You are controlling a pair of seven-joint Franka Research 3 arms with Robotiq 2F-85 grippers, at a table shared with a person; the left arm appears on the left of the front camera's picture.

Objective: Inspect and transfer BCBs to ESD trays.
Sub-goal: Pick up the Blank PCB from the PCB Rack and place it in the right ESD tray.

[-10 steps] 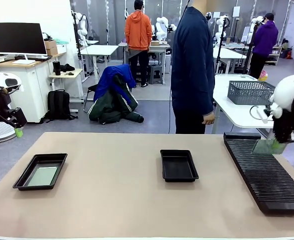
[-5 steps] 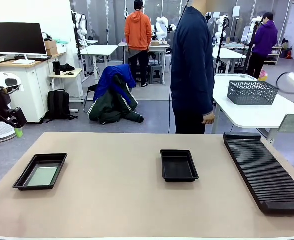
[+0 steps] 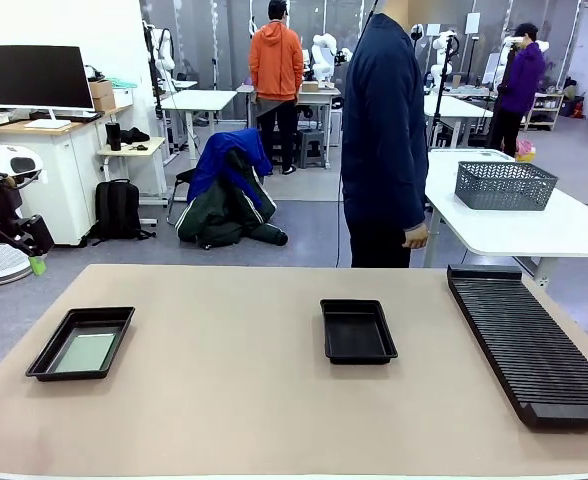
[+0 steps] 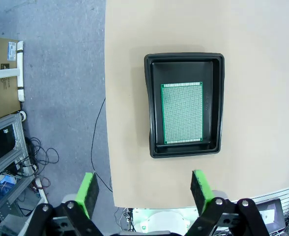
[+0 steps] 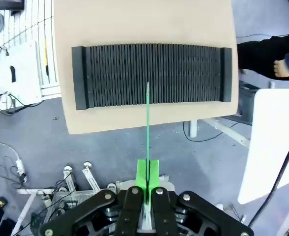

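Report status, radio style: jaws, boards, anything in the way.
Left jaws open, over left tray holding one BCB. Right jaws shut on second BCB, edge-on, above slotted rack. Middle tray empty; person at far side, not reaching in.

Bright even indoor light, soft shadows; wrist views wide-angle distorted.

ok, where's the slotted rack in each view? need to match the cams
Front: rack on the table's right end, running back from the near edge.
Right wrist: rack lies across the upper half, seen from above, behind the held board, edge-on in the right pincer.
Left wrist: this camera looks down on the table's other end, at the tray with a flat board.
Shared landmark: the tan table top.
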